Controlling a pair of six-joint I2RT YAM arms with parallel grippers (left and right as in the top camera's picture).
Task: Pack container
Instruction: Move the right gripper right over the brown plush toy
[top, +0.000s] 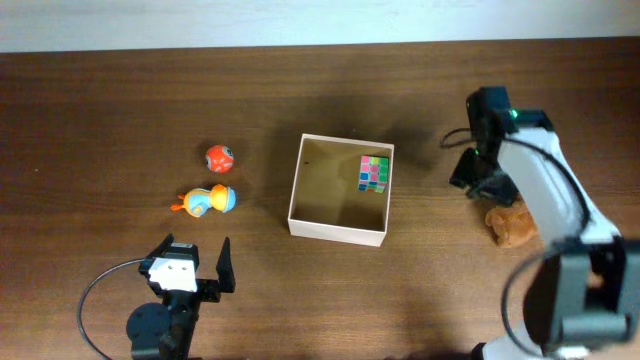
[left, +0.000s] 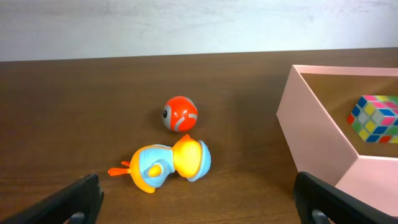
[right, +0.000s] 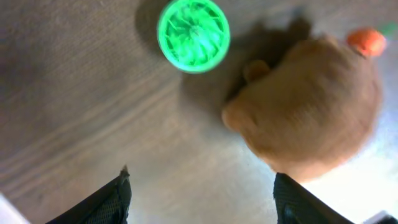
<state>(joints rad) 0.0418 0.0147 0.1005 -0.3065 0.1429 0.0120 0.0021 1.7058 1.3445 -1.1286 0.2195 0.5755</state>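
The container (top: 336, 230) is a square shallow box with white walls and a tan inside, at the table's middle. A multicoloured cube (top: 375, 172) lies in its far right corner; the cube (left: 374, 118) and the box wall (left: 314, 134) also show in the left wrist view. A red ball (top: 220, 158) and a blue and orange duck toy (top: 205, 201) lie left of the box. My left gripper (top: 190, 270) is open and empty, just short of the duck (left: 166, 165). My right gripper (top: 478, 180) is open, right of the box, beside a brown plush toy (top: 512, 225).
In the right wrist view a round green ribbed object (right: 193, 34) lies on the table next to the brown plush (right: 311, 106), with my open fingers (right: 202, 186) below them. The red ball (left: 180, 114) sits just behind the duck. A black cable loops at the front left (top: 95, 295).
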